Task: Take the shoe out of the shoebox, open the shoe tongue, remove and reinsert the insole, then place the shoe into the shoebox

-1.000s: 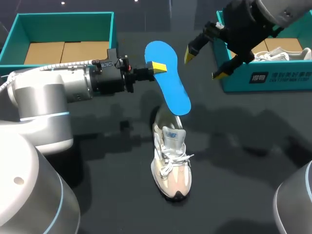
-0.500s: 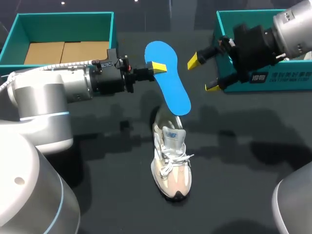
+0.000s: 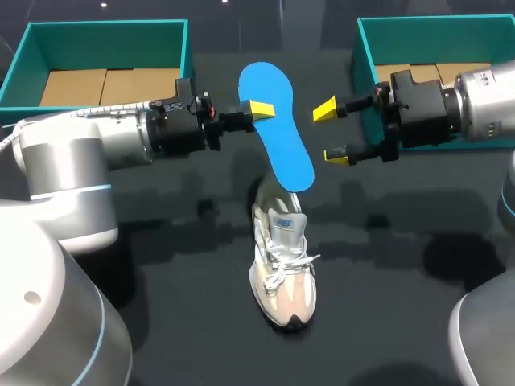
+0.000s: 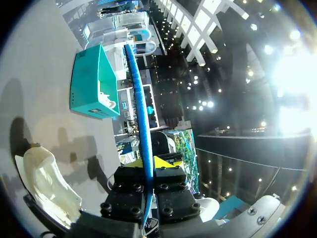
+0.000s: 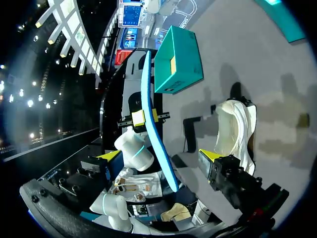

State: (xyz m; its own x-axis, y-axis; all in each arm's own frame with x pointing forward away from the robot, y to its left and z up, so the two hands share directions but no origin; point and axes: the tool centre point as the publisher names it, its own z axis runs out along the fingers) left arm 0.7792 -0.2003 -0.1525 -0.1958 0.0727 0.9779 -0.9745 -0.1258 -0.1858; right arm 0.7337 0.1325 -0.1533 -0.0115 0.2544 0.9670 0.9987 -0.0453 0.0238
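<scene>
Insole is out of the shoe and off the worktop, held nearly level with its near end well above the shoe's heel opening. It is well clear of the collar.

Left gripper has it. Its fingers are clamped on the insole's far half from both faces, and the left wrist view shows the blue edge running straight between them.

Shoe stands upright on its sole on the worktop, between the two boxes and nearer the camera than either. Nothing is holding it. Laces are loose and the tongue looks pulled up.

Right gripper hovers just beside the insole on the far side from the left one. Its fingers are spread wide and empty, and nothing is touching them.

Left shoebox is open with a bare cardboard floor. Right shoebox is open, its contents mostly hidden behind the right arm.

Progress, as I read it:
- Shoe out of box: done.
- Tongue open: looks done.
- Insole removed: done.
- Reinsert: not seated yet, only lined up over the opening at best.
- Shoe back into a shoebox: not done.

Roughly halfway.
</scene>
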